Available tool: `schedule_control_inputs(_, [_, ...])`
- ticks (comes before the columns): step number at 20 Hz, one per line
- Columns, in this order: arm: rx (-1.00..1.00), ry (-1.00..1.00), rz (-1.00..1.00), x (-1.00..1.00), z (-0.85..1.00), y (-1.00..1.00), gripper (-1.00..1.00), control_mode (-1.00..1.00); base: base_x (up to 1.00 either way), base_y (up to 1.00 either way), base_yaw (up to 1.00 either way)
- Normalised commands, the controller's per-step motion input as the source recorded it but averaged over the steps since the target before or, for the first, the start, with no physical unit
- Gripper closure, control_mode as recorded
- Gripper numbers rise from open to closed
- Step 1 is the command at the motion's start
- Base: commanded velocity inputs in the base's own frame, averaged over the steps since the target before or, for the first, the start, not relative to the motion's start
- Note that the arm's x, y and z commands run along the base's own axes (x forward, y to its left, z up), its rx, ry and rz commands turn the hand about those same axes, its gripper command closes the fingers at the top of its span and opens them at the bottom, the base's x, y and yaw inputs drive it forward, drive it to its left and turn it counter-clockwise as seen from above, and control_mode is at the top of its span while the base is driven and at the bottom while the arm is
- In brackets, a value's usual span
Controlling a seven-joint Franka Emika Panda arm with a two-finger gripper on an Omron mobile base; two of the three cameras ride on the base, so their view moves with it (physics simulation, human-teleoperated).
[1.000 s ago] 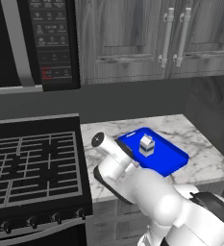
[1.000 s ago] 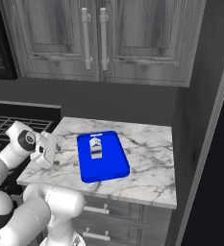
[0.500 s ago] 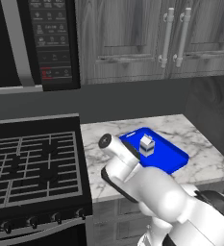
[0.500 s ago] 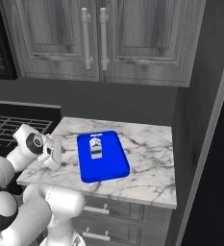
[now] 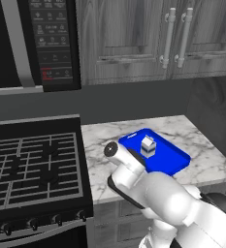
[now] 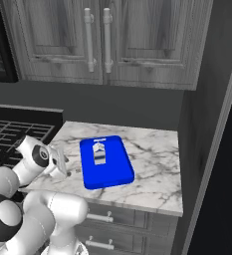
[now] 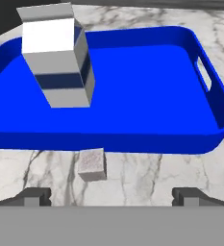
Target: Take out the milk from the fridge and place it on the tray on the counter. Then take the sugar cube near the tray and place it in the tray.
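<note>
In the left base view the robot's own white arm covers the near corner of the tray (image 5: 175, 157) and the strip of tabletop (image 5: 209, 160) in front of it, so the sugar cube cannot be made out there. In the right base view the tabletop just left of the tray (image 6: 120, 172) is in view, and the gripper's fingers (image 6: 62, 162) are too small to tell apart. In the hand view the tray's (image 7: 147, 86) left end runs off the picture edge, and the milk (image 7: 58, 60) has its top in view. The markings on the milk (image 6: 99, 152) are too small to read.
</note>
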Motion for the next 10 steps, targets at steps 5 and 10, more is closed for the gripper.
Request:
schedule_control_inputs(5, [0.00,0.00,0.01,0.15,-0.04,-0.06,-1.00,-1.00,0.00,0.00,0.00])
schedule_control_inputs(10, [0.00,0.02,0.00,0.20,-0.12,0.00,-1.00,-1.00,0.00,0.00,0.00])
